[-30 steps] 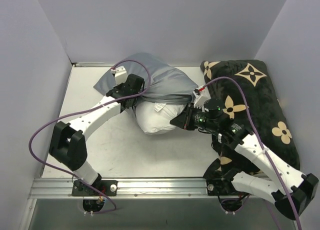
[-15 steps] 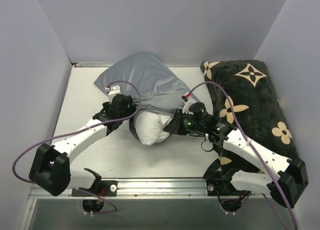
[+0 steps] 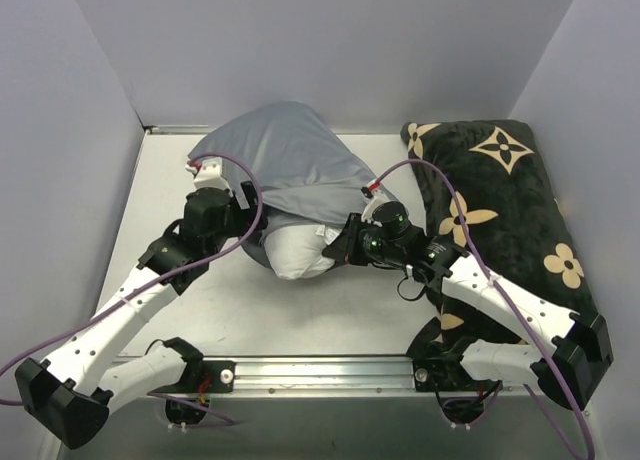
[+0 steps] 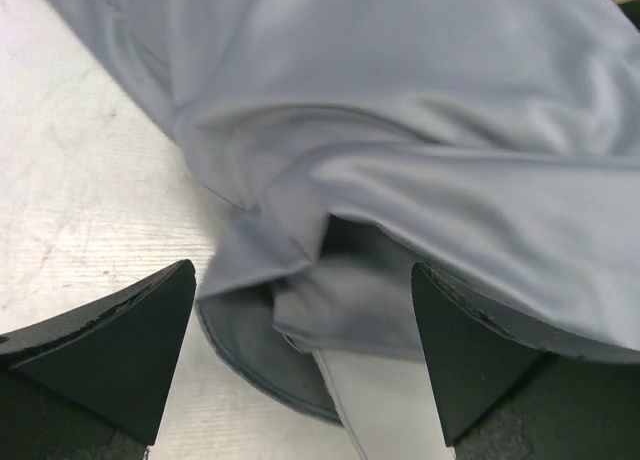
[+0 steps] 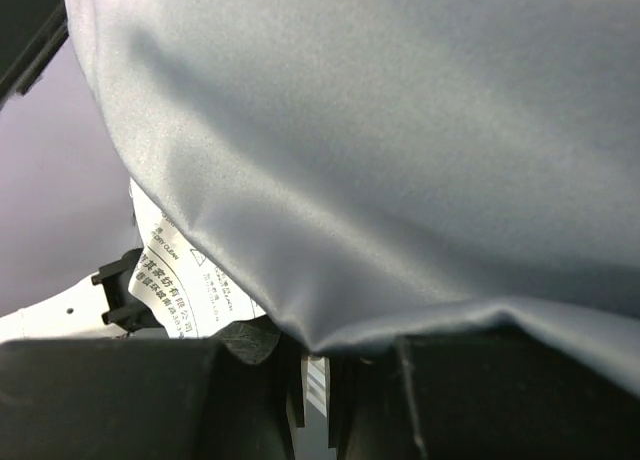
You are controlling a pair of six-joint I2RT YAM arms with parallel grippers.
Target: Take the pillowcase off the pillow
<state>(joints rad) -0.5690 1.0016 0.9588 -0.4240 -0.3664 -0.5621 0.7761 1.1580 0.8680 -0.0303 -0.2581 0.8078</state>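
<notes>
The grey pillowcase point(image 3: 285, 165) lies bunched over the far part of the white pillow point(image 3: 295, 255), whose near end sticks out bare. My left gripper point(image 3: 252, 228) is at the sleeve's left hem, open and holding nothing. In the left wrist view its fingers straddle the hem point(image 4: 250, 360) of the pillowcase point(image 4: 400, 130), and the pillow point(image 4: 385, 415) shows beneath. My right gripper point(image 3: 338, 246) is shut on a pinch of fabric at the pillow's right end, beside the printed tag point(image 5: 185, 280). Fabric point(image 5: 400, 130) fills the view above the shut right gripper point(image 5: 315, 380).
A black plush cushion point(image 3: 510, 200) with tan flowers lies along the right side, partly under my right arm. Grey walls close in the left, back and right. A metal rail point(image 3: 320, 372) runs along the near edge.
My left gripper let go of the pillowcase, opened wide and drew back towards the near left. The freed sleeve settled over the pillow. My right gripper, still shut, shifted left with the pillow.
</notes>
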